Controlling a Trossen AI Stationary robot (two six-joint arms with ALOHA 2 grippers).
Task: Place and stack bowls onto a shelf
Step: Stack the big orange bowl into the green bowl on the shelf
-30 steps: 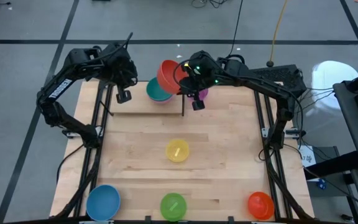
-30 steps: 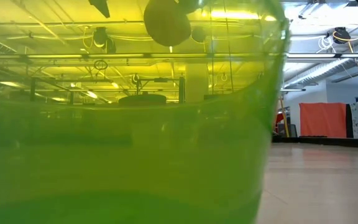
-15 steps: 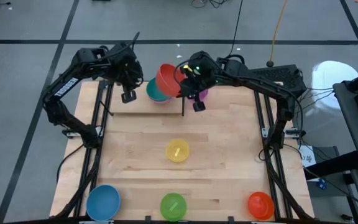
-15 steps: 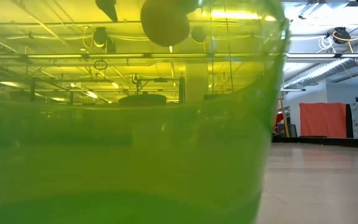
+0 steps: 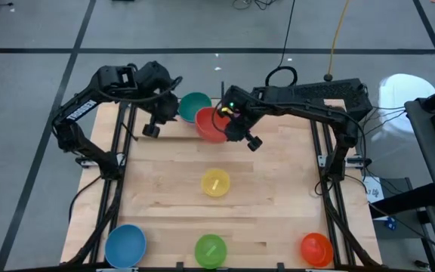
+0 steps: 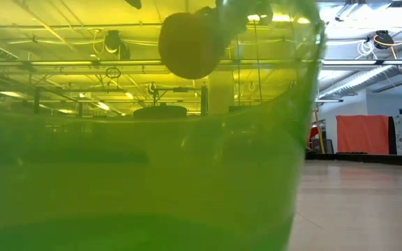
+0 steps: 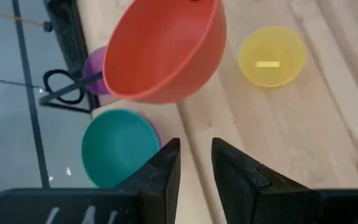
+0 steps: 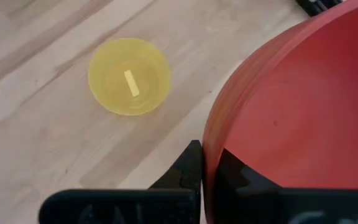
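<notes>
One red bowl (image 5: 211, 125) is pinched by the right hand (image 5: 231, 127); left hand (image 7: 194, 163) open, empty.

You have seven bowls you can count: one teal bowl (image 5: 195, 103), one red bowl (image 5: 211, 125), one yellow bowl (image 5: 216, 183), one blue bowl (image 5: 124, 245), one green bowl (image 5: 210, 250), one orange bowl (image 5: 316, 248) and one purple bowl (image 7: 94, 64). A thin pinkish edge under the teal one may be an eighth. There is one shelf (image 5: 176, 130), one table (image 5: 278, 196), and two arms, the left arm (image 5: 89, 98) and the right arm (image 5: 316, 102).
</notes>
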